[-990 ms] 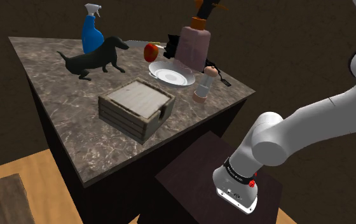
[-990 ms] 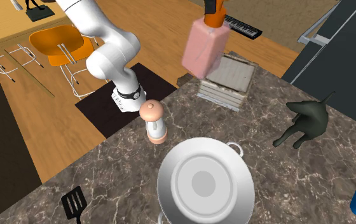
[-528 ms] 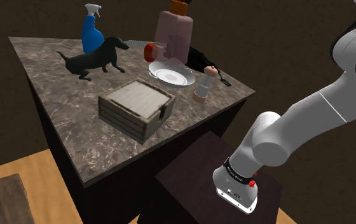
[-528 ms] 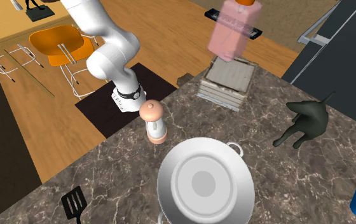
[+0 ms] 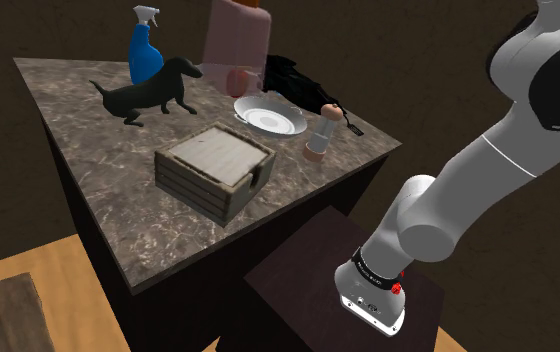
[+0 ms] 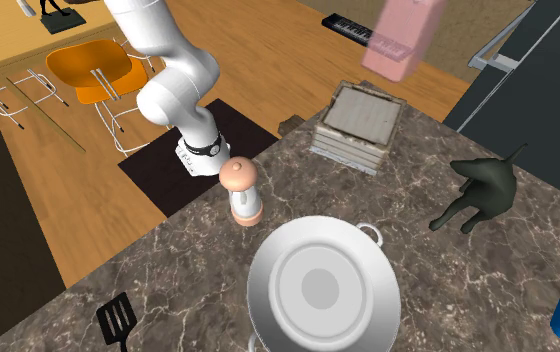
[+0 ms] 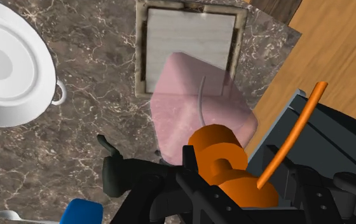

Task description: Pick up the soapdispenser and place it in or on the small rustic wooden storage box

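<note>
We have the dispenser (image 5: 236, 35) in the air, high over the surface (image 5: 108, 170). The gripper (image 7: 224, 170) pinches its orange pump (image 7: 216, 145) from above, with the fingers clasped on either side of it. Held by the top like this, the pink body hangs below with its base free for setting down.

In the wrist view the body covers one corner of the box (image 7: 141, 57), so we judge it to be only partly above the target. The box sits near the edge of the surface, well apart from the bowl (image 5: 270, 120), the mill (image 5: 317, 131) and the dog (image 5: 146, 93), which leaves open room for a descent. Its top looks like a flat pale panel inside a slatted frame, so we expect to set the dispenser on it rather than inside.

We take this to be the carry: the lift is done and the placing has not begun. Next we need to centre the base over the panel and lower it upright. The dispenser is tall and could tip if we release it off-centre or on the frame.
</note>
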